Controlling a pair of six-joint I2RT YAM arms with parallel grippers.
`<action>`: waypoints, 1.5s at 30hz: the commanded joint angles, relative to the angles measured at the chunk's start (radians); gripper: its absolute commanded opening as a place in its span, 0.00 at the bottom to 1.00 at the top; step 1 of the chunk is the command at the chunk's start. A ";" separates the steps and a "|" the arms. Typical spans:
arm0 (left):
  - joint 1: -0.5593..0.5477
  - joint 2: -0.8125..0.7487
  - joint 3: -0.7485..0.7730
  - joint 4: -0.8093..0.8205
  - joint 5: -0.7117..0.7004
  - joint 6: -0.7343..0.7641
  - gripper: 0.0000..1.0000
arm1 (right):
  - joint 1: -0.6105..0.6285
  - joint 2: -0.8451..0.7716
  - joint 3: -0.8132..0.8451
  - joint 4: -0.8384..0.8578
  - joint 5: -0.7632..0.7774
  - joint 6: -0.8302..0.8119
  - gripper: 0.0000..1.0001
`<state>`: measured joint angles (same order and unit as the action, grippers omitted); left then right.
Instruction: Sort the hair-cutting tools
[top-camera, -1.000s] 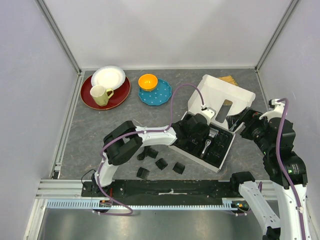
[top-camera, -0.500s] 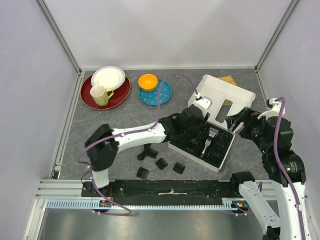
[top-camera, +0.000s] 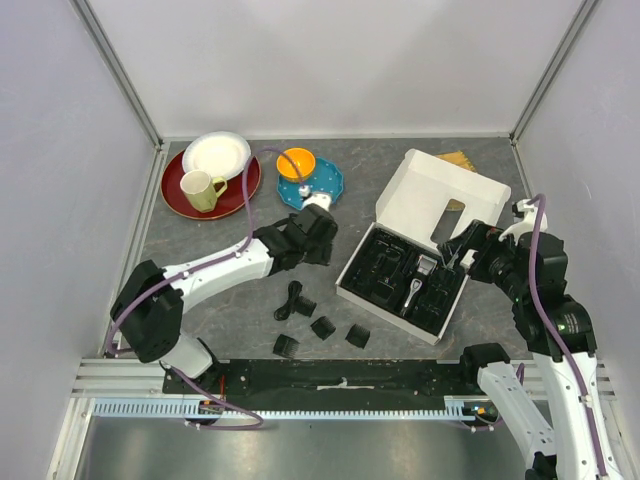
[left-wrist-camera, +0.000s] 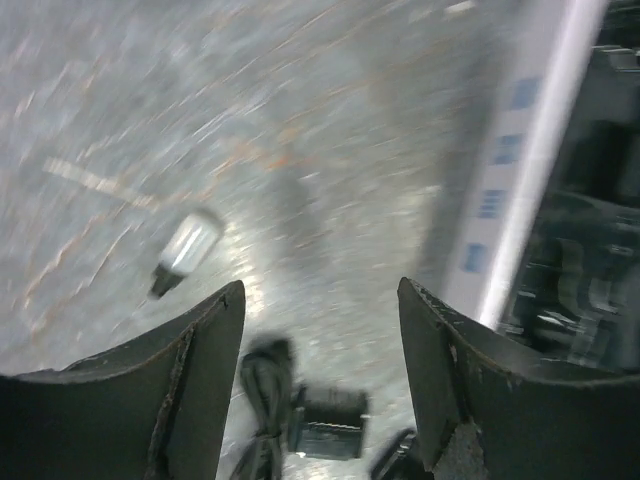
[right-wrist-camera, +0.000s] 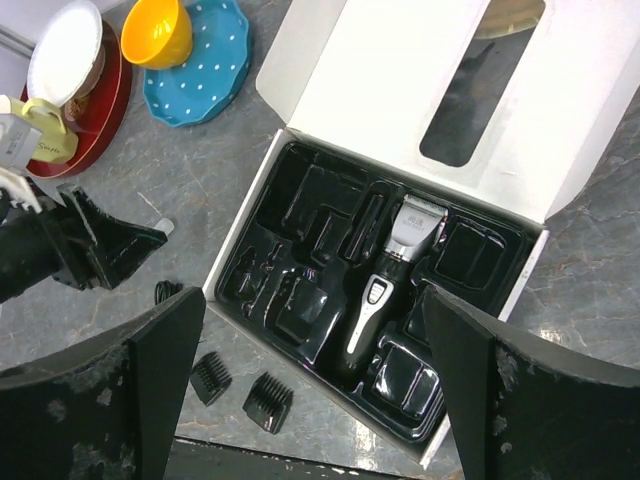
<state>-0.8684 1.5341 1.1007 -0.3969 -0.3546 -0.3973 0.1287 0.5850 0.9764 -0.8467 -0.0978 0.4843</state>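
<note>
Black blocky plastic comb attachments (top-camera: 322, 327) lie loose on the grey table (top-camera: 380, 160) beside the black coiled cord (top-camera: 288, 300), just base-side of the left gripper (left-wrist-camera: 320, 300). Its jaws stand apart, empty. The right gripper (right-wrist-camera: 312, 300), likewise spread wide, is farther off.

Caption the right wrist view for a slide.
Clipper seated in the black tray, two comb attachments loose outside it.
</note>
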 joint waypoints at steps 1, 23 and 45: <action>0.144 -0.048 -0.077 -0.109 0.029 -0.266 0.71 | 0.002 -0.001 -0.024 0.069 -0.033 0.010 0.98; 0.270 0.086 -0.128 -0.122 0.042 -1.041 0.76 | 0.002 -0.008 -0.036 0.078 -0.059 0.027 0.98; 0.292 0.233 -0.021 -0.244 -0.096 -1.207 0.75 | 0.002 -0.008 -0.047 0.081 -0.036 0.022 0.98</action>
<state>-0.5842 1.7264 1.0462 -0.6128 -0.4019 -1.5497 0.1287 0.5755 0.9363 -0.8082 -0.1440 0.5045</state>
